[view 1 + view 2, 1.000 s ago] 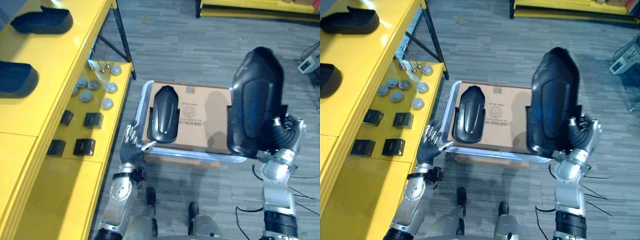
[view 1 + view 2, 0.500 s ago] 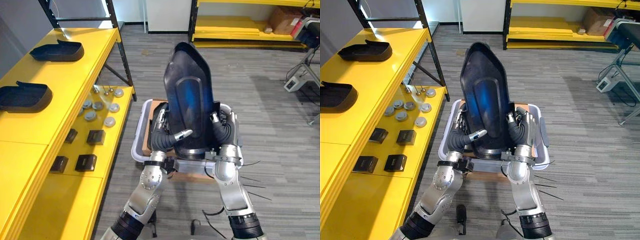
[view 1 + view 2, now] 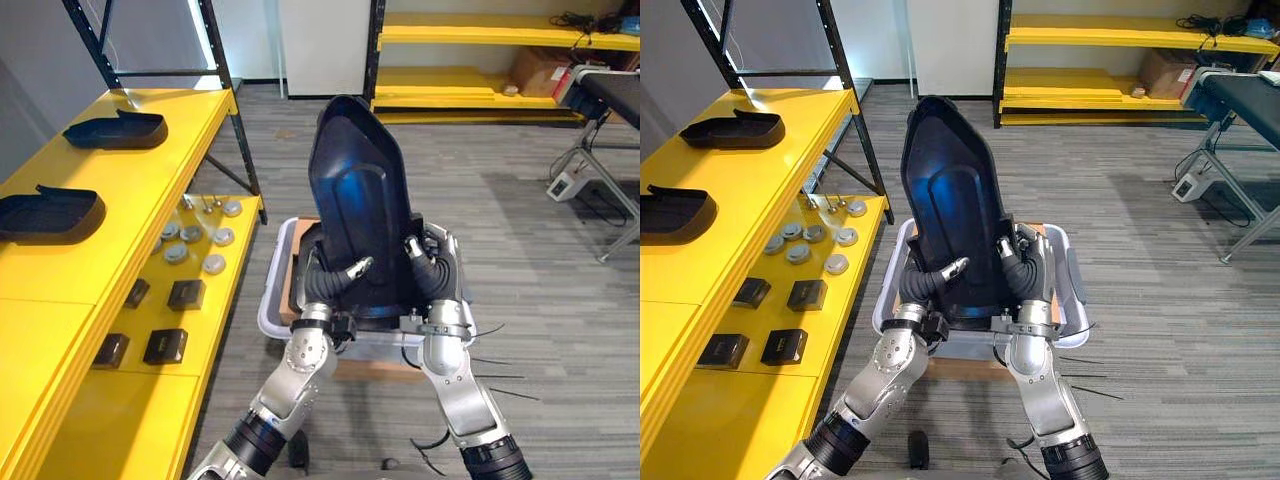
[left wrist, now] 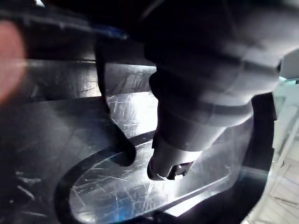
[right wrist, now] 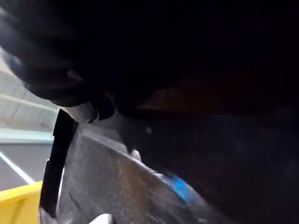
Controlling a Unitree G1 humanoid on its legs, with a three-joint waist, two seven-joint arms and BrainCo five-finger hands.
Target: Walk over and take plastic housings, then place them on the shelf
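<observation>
- Grey floor, yellow shelf (image 3: 60, 270) down the left, two housings (image 3: 50, 203) already lying on its top. From the left eye, what of the one being carried?
- Housing (image 3: 362, 200) held upright, nose up, over the near side of the bin (image 3: 268, 305), well apart from the shelf. Clasped low down from both sides: left robot hand (image 3: 325, 282) curled round the left edge with thumb across the front, right robot hand (image 3: 430, 268) wrapped on the right edge.
- Same from the right eye?
- Same. Housing (image 3: 950, 200) tall, left robot hand (image 3: 923, 282) and right robot hand (image 3: 1025, 262) both clenched on its lower flanks.
- Left wrist?
- Dark fingertip (image 4: 163, 165) pressed on the glossy, scratched face of the housing.
- Right wrist?
- Fingertip (image 5: 86, 112) hooked at the housing's rim; rest hard to read.
- And the risks?
- Probably top-heavy, gripped near the base alone: could tip or pivot with any jolt on the walk. Glossy plastic, so could slide down through a slack clasp. Tall enough to hide part of the way ahead, and might clip the black post (image 3: 247, 140) of the shelf on the turn. Could also knock the two housings already up there if set down too close.
</observation>
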